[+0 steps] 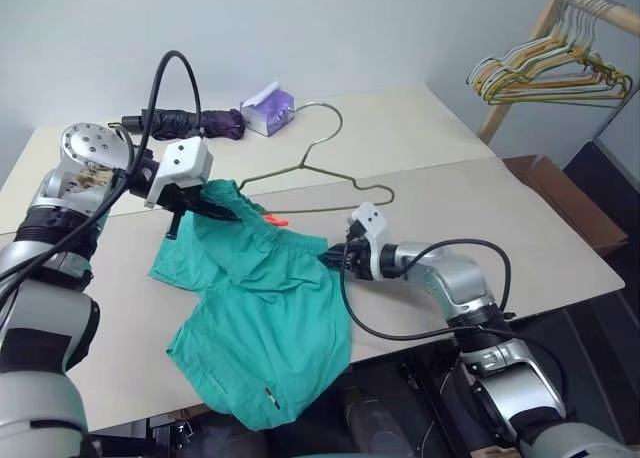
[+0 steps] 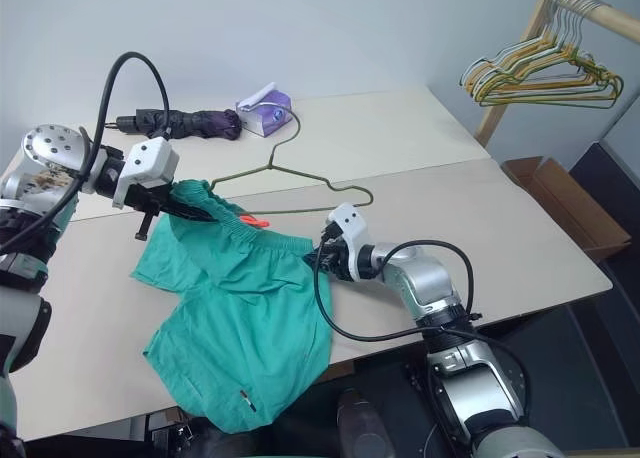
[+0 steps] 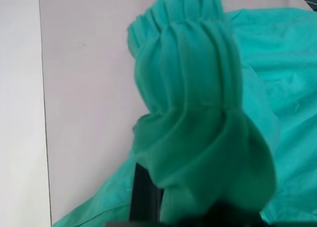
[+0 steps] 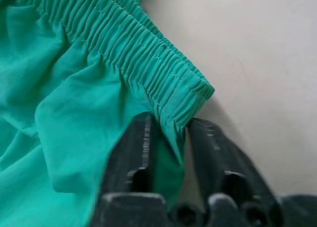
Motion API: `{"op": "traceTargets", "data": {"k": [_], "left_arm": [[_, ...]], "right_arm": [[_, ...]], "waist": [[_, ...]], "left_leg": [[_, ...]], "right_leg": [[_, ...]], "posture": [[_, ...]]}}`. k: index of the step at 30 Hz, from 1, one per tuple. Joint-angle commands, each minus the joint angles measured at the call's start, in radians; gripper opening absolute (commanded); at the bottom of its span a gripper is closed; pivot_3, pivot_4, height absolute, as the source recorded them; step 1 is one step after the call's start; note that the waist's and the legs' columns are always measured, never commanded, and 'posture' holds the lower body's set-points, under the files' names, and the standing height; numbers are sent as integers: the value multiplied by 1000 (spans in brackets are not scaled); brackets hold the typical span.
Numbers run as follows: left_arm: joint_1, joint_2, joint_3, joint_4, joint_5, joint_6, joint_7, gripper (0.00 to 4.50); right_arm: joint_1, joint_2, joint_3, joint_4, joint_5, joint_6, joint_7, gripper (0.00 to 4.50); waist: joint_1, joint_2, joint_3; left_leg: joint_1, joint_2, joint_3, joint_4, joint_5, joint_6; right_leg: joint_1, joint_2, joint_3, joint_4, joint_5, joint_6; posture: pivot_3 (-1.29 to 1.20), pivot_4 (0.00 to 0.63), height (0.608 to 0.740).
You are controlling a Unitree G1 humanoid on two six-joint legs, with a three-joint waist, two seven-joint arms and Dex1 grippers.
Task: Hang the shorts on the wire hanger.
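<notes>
- The beige table (image 1: 520,218) carries everything; its right half is bare up to the right edge, so there is much free room on that side.
- The teal shorts (image 1: 265,328) lie near the front edge of the table, and the lower leg part hangs over that edge.
- The left gripper (image 1: 205,206) is closed on one end of the gathered waistband and holds it lifted above the table. The left wrist view shows the bunched cloth draped over the fingers and hiding them, which the head views do not show so closely.
- The right gripper (image 4: 168,152) is at the other corner of the waistband. The right wrist view shows the cloth edge between its two fingers (image 4: 133,157), with the fingers narrow around it; in the head views this contact is too small to judge.
- The wire hanger (image 1: 330,173) lies flat on the table just behind the shorts, its hook toward the far edge.
- A folded dark umbrella (image 1: 185,125) and a small purple tissue box (image 1: 268,111) lie near the far edge.
- A bunch of coloured hangers (image 1: 550,73) hangs on a wooden rack beyond the table, at the right.
</notes>
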Motion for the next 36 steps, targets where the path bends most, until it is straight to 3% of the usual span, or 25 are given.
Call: {"op": "traceTargets", "data": {"k": [1, 7, 13, 22, 26, 36], "left_arm": [[-24, 1, 37, -30, -23, -13, -20, 0], [-16, -9, 46, -12, 1, 9, -20, 0], [-27, -71, 133, 96, 132, 22, -19, 0], [-34, -82, 218, 142, 164, 46, -20, 0], [-26, -15, 180, 92, 66, 100, -20, 0], [9, 163, -10, 19, -74, 32, -20, 0]], "right_arm": [[-11, 4, -5, -48, 2, -12, 22, 19], [23, -41, -10, -228, 13, 28, 29, 19], [65, -112, -31, -522, 35, 119, -13, 19], [144, -178, -86, -579, 19, 133, -70, 19], [189, -212, -168, -512, 30, 91, -72, 19], [189, -329, -282, -389, 54, -30, -9, 19]], "waist": [[0, 0, 0], [0, 0, 0], [1, 0, 0], [-7, 0, 0], [-10, 0, 0], [-28, 0, 0]], "left_leg": [[0, 0, 0, 0, 0, 0], [0, 0, 0, 0, 0, 0], [0, 0, 0, 0, 0, 0], [0, 0, 0, 0, 0, 0], [-1, 0, 0, 0, 0, 0], [0, 0, 0, 0, 0, 0]], "right_leg": [[0, 0, 0, 0, 0, 0], [0, 0, 0, 0, 0, 0], [0, 0, -1, 0, 0, 0], [0, 0, -1, 0, 0, 0], [0, 0, 0, 0, 0, 0], [0, 0, 0, 0, 0, 0]], "posture": [[-163, 55, 740], [-170, 52, 740], [-193, 47, 740], [-214, 38, 740], [-212, 34, 740], [-201, 40, 740]]}}
